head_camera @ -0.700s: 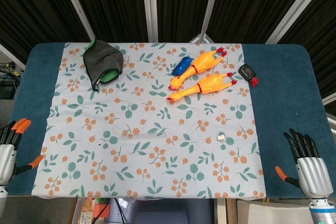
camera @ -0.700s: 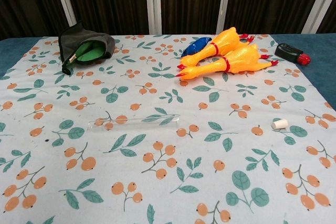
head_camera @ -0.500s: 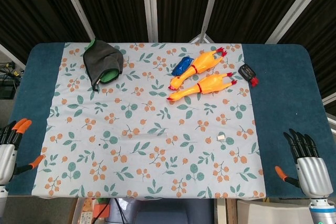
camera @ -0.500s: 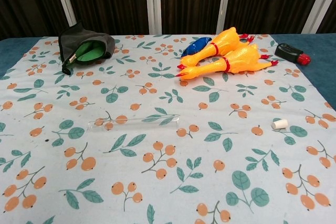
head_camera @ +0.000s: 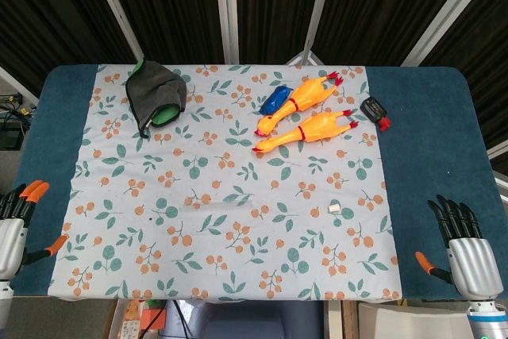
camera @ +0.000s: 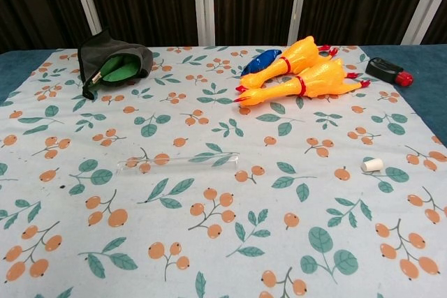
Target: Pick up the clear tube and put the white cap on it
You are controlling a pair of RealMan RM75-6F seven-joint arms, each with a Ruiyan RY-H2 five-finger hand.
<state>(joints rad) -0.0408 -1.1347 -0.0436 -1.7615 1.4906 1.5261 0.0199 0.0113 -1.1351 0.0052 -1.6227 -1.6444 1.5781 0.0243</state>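
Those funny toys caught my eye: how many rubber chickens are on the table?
2. Both lie side by side at the far right of the floral cloth: the farther chicken beside a blue packet, the nearer chicken just in front.

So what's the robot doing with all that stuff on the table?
Nothing is being handled yet. The left hand and right hand sit open at the near corners of the table, holding nothing. The long clear plastic tube lies flat on the leaf-patterned cloth, and the small white cap lies apart from it, off to the right. Two orange rubber chickens lie further back.
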